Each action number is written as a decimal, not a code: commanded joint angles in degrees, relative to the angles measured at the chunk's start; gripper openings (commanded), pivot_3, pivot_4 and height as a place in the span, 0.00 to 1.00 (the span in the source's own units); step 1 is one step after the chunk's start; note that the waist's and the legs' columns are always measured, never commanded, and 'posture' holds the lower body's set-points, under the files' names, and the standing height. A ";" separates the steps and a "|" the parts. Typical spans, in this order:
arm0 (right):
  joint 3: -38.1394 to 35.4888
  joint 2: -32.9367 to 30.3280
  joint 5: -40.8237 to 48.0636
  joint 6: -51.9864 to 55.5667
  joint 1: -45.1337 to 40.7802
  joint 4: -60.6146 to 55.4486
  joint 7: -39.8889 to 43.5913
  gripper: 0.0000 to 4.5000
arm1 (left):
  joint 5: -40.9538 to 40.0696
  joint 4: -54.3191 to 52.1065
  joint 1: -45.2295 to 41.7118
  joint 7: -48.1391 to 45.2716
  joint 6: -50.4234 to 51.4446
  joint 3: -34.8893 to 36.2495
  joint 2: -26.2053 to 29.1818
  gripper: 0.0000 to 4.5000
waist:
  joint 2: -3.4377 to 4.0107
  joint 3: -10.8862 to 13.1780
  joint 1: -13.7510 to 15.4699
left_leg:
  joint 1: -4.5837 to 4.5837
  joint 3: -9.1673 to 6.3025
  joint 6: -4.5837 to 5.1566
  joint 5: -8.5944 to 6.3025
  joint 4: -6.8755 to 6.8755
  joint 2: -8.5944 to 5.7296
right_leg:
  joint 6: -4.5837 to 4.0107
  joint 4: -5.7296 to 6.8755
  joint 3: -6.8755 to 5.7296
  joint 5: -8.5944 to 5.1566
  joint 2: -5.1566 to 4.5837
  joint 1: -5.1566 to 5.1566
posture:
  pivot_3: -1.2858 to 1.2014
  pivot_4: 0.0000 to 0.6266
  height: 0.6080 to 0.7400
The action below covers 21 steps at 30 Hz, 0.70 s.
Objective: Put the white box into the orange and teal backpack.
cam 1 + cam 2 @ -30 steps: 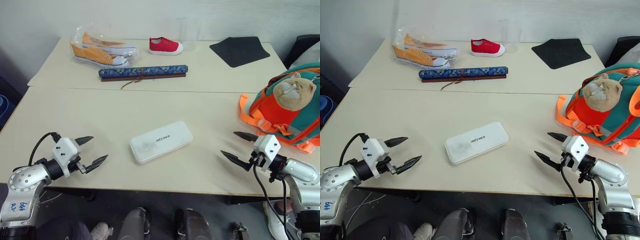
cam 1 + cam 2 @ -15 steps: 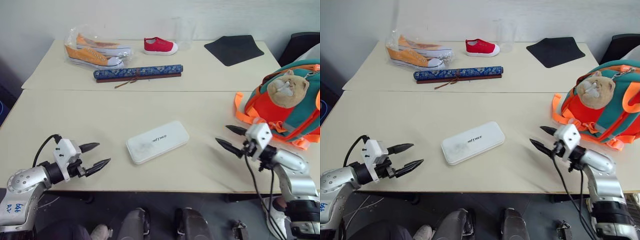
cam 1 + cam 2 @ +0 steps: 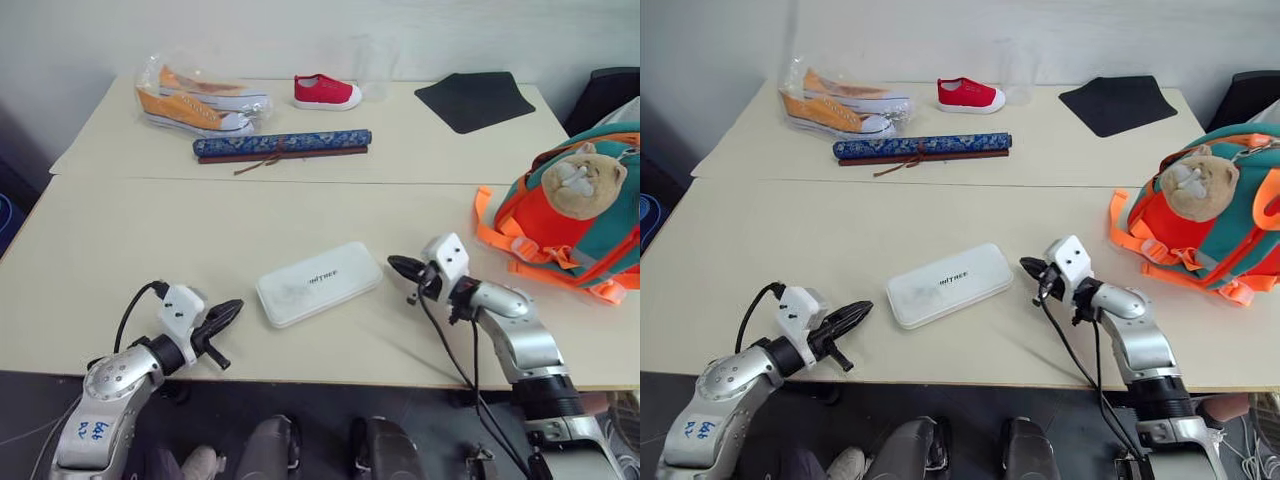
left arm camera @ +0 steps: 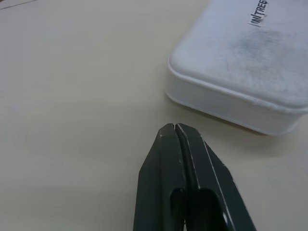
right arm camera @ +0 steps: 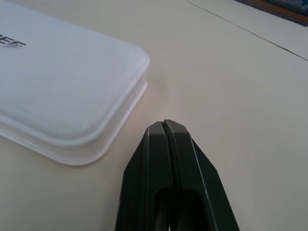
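The pale tabletop (image 3: pixel 120 250) carries everything, made of two boards meeting along a seam. At its right edge sits the orange and teal backpack (image 3: pixel 590 225), upright and leaning back, with a tan plush animal head on its orange front and orange straps spilling onto the surface.

Along the far board lies a long blue patterned roll (image 3: pixel 283 145) with a cord tied round it. Behind it, at the far left, a clear bag holds a pair of orange shoes (image 3: pixel 195 102). A black mat (image 3: pixel 478 100) lies at the far right, and a single red shoe (image 3: pixel 327 91) stands between the bag and the mat.

The white box (image 3: pixel 318 283) lies flat in the middle of the near board, lettering up, well apart from the backpack and set at a slant.

The right gripper (image 3: pixel 398 267) sits just beside the box's right end, its fingers (image 5: pixel 166 159) pressed together on nothing, not touching the box. The left gripper (image 3: pixel 230 310) is near the box's left end, its fingers (image 4: pixel 180 159) likewise closed and empty.
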 commanded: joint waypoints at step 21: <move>-1.27 -7.16 5.92 6.97 7.22 -12.35 10.81 0.00 | 2.46 1.01 -2.45 -3.42 -1.73 -3.77 1.63 0.00 | -0.01 0.00 0.10 | 0.00 0.02 -0.04 -0.05 -0.02 0.07 | 0.00 -0.04 -0.01 0.00 0.03 -0.02 | 0.52 0.24 1.00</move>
